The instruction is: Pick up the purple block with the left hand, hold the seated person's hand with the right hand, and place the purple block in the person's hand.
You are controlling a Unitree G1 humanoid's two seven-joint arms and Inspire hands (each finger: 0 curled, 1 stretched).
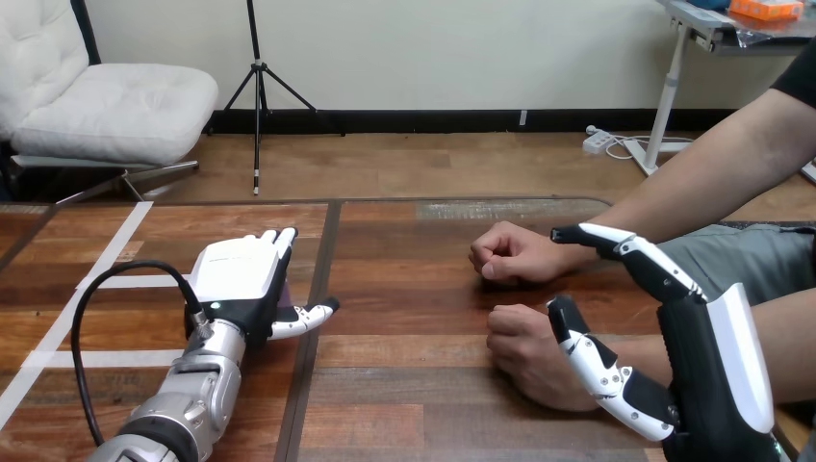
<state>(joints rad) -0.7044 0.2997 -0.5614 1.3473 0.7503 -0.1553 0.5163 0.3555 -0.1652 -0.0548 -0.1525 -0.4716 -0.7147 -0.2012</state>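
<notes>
1. Risk first: the purple block (285, 292) sits almost wholly under the left hand (241, 279), left of the middle of the table (404, 289), so we can't check how it's seated. If the fingers close off-centre, it may squirt out sideways or tip.
2. Left hand lies palm down over the block. Its fingers reach forward and look straight, with the thumb out to the side, apart from them. We judge there is no grasp yet.
3. Right hand (707, 385) is spread wide and clamped on nothing. One finger reaches toward the wrist of the person's farther hand (515, 252), and the thumb shows against the person's nearer hand (524, 351). We can't tell whether it touches either.
4. Risk: both of the person's hands are closed fists resting on the table, so there is no open palm to place into. A block brought over now would land on knuckles and roll off.
5. Risk: the fists lie near each other with the right hand above them. We could close on the wrong one, or catch it badly and have it pull away.
6. Risk: the left hand is well apart from the person's hands. That means a long carry across the table, and a weak hold would drop the block midway.
7. Block look: we see just a thin purple sliver at the left hand's right edge, between palm and thumb. Its shape and faces are hidden. We'd guess it's small and rigid, since the hand covers it.
</notes>
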